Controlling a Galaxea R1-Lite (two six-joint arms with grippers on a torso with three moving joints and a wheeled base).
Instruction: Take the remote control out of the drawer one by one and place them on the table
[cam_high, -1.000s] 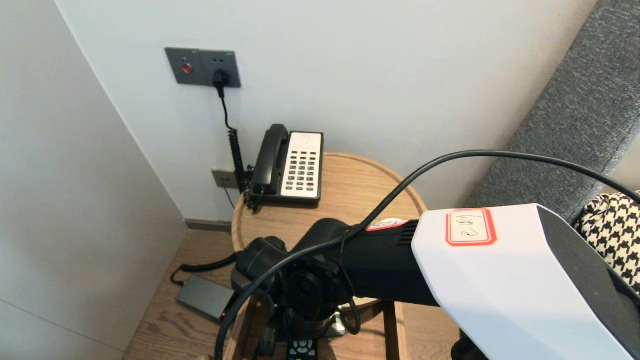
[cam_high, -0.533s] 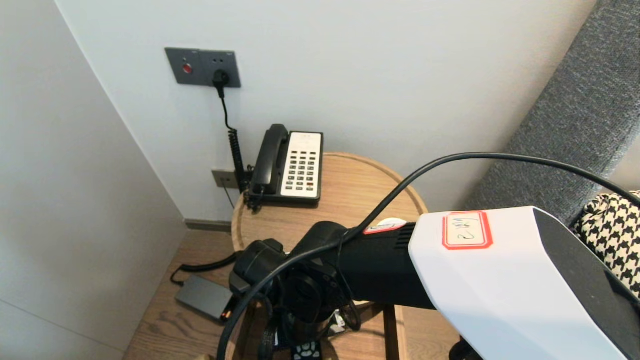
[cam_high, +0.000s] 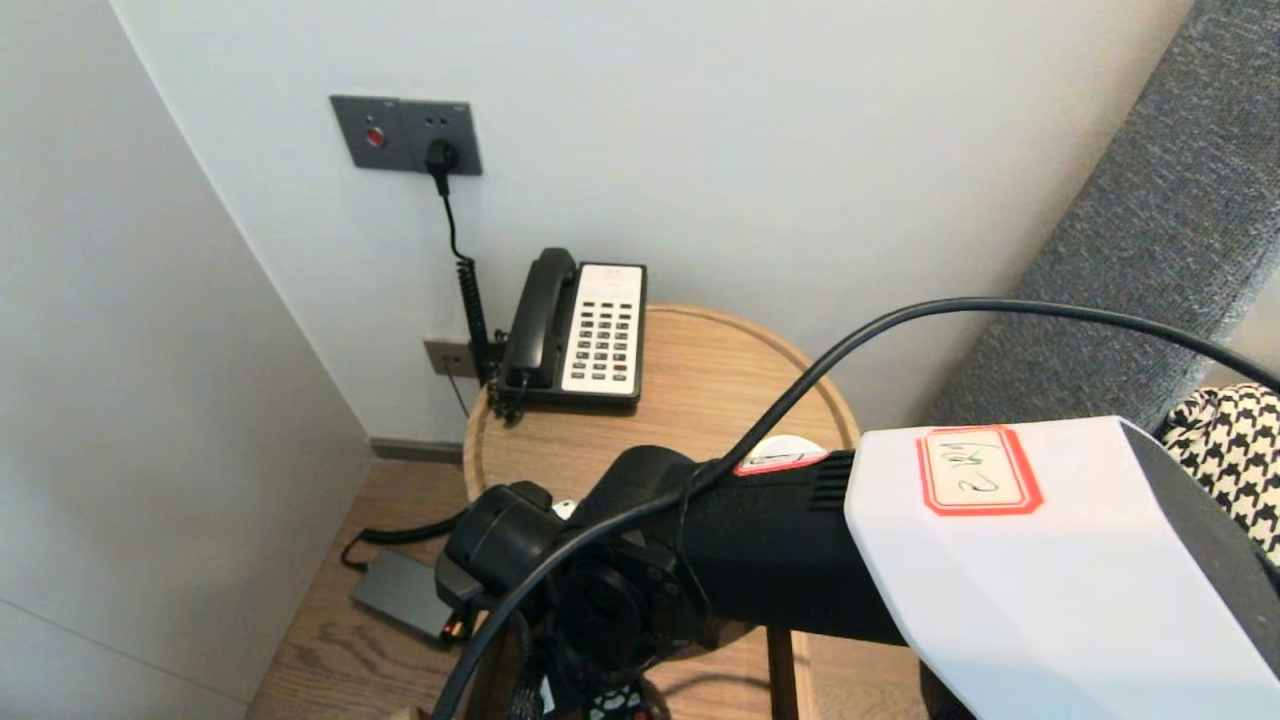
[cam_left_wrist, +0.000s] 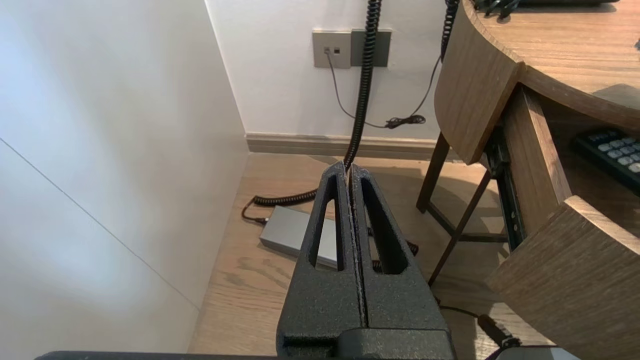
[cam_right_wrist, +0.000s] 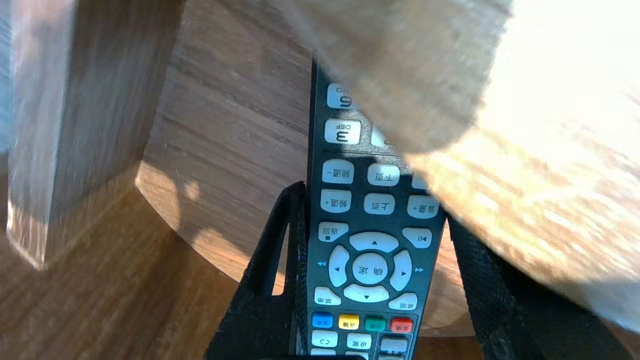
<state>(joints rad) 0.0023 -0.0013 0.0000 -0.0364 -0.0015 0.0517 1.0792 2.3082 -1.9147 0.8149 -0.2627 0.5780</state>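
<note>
A dark remote control (cam_right_wrist: 372, 240) with white keys and a row of coloured buttons sits between the fingers of my right gripper (cam_right_wrist: 375, 210), which is shut on its sides. Its far end runs under the rim of the round wooden table (cam_high: 700, 390), over the floor of an open drawer. In the head view my right wrist (cam_high: 600, 590) hides the gripper, and only a bit of the remote control (cam_high: 612, 705) shows below it. My left gripper (cam_left_wrist: 350, 167) is shut and empty, parked low beside the table, above the floor.
A black-and-white telephone (cam_high: 580, 330) stands at the table's back left, a coiled cord beside it running down from a wall socket (cam_high: 405, 133). A grey box (cam_high: 400, 595) lies on the floor by the wall. The drawer front (cam_left_wrist: 565, 270) juts out. A grey headboard (cam_high: 1150, 250) rises at the right.
My right wrist has rolled and shifted a little to the left, carrying the remote control with it. The left arm has stayed still.
</note>
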